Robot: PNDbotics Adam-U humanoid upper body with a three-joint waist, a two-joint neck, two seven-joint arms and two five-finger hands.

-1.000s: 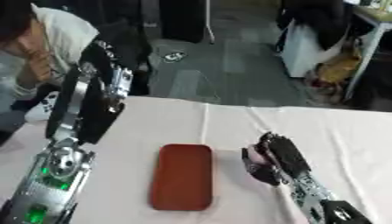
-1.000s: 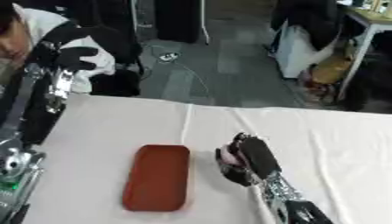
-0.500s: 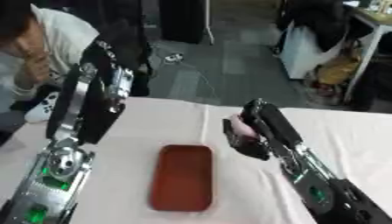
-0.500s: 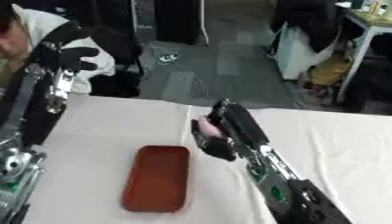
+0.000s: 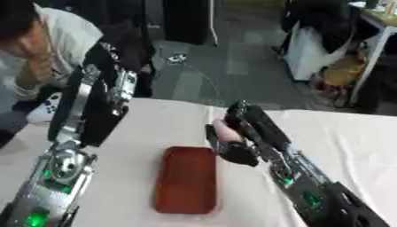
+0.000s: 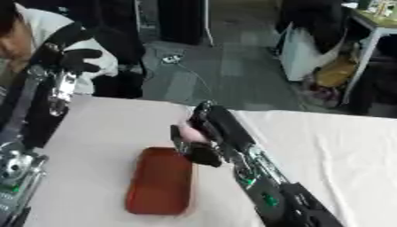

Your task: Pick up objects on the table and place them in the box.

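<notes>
A shallow red box (image 5: 186,179) lies on the white table. My right hand (image 5: 242,150) hovers at the box's upper right corner, fingers curled round a small pink object (image 5: 226,131) that is only partly visible. My left arm (image 5: 85,111) stands raised at the left of the table. Its black left hand (image 6: 76,56) shows high at the left, away from the box, and I cannot make out its fingers.
The white tablecloth (image 5: 356,142) spreads to the right of my right arm. A seated person (image 5: 39,48) is beyond the far left table edge. Past the far edge are the floor, a cable and office furniture.
My right hand has risen from the table right of the box and moved left and forward with the pink object, reaching the box's right edge. The left arm stayed raised.
</notes>
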